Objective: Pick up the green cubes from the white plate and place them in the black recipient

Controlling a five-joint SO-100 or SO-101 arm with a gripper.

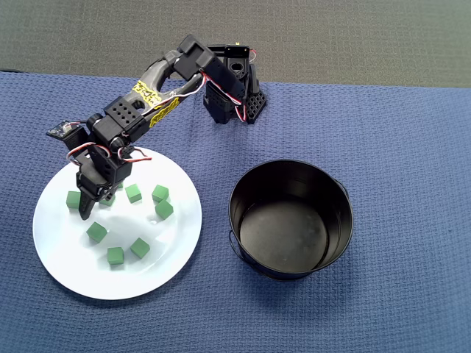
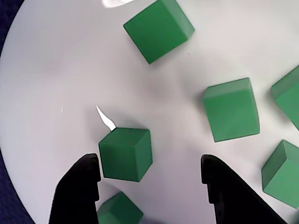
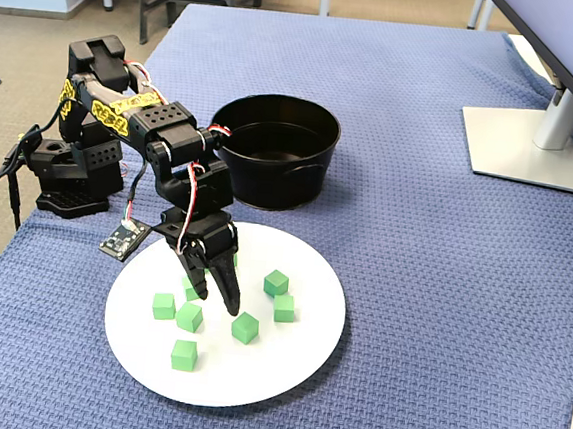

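The gripper (image 2: 149, 175) hangs low over the white plate (image 1: 169, 257) with its black fingers (image 2: 77, 189) partly open, holding nothing. One cube (image 2: 125, 154) sits between the fingers, right beside the left one in the wrist view. The other green cubes (image 1: 140, 247) lie scattered on the plate, mostly near its middle. The black recipient (image 1: 291, 218) stands near the plate on the blue cloth (image 1: 412, 184), with no cubes inside.

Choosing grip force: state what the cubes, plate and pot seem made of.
Cubes: matte green, no glare; maybe foam, wood or plastic.
Plate: glossy white with a sharp highlight; likely ceramic, possibly melamine.
Pot: glossy black, dull dark grey bottom; probably coated metal.
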